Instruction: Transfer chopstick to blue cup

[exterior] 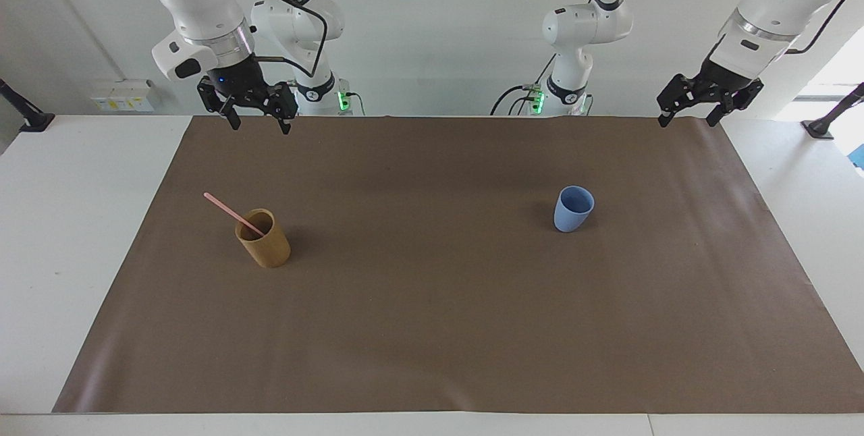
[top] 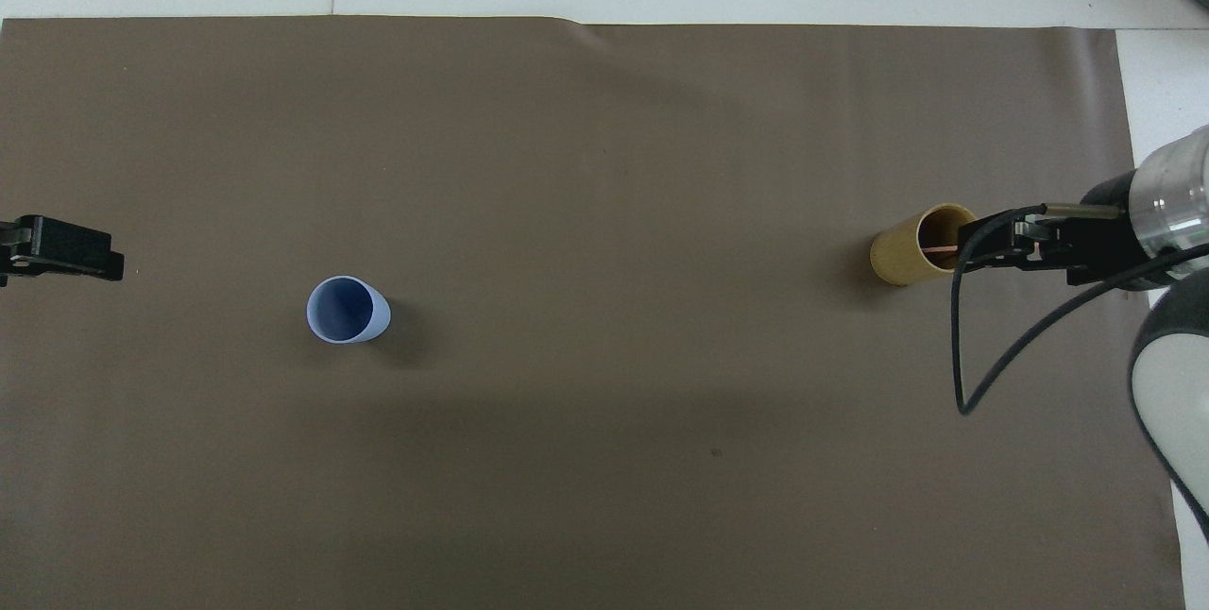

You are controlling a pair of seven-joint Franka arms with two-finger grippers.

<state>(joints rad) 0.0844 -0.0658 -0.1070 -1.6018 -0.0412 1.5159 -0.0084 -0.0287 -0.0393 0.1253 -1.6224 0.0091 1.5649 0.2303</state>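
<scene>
The pale-pink chopstick point(exterior: 231, 212) stands slanted in a tan wooden-looking cup point(exterior: 264, 240) at the right arm's end of the mat. Its upper end sticks out over the rim, and only a sliver of the chopstick point(top: 939, 251) shows in the overhead view. The light-blue cup point(exterior: 574, 208) stands upright and empty toward the left arm's end, and the blue cup point(top: 347, 310) also shows from overhead. My right gripper point(exterior: 260, 124) hangs open high over the mat, well above the tan cup and touching nothing. My left gripper point(exterior: 687, 120) waits open in the air over the mat's left end.
A brown mat point(exterior: 432, 328) covers most of the white table point(exterior: 61, 220). The two cups stand far apart on it. A black cable point(top: 982, 355) loops down from the right arm in the overhead view.
</scene>
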